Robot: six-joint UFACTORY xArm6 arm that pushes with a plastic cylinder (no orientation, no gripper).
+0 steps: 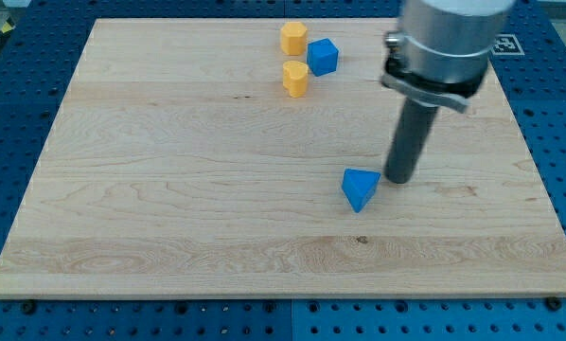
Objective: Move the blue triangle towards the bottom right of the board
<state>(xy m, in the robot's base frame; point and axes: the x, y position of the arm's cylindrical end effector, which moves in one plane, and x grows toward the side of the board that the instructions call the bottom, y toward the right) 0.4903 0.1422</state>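
Note:
The blue triangle lies on the wooden board, a little right of the middle and toward the view's bottom. My tip rests on the board just to the triangle's right, a small gap apart, slightly higher in the view. The dark rod rises from it to the grey arm at the view's top right.
Near the view's top centre stand a blue cube, a yellow block to its left, and a second yellow block below that. The board lies on a blue perforated table.

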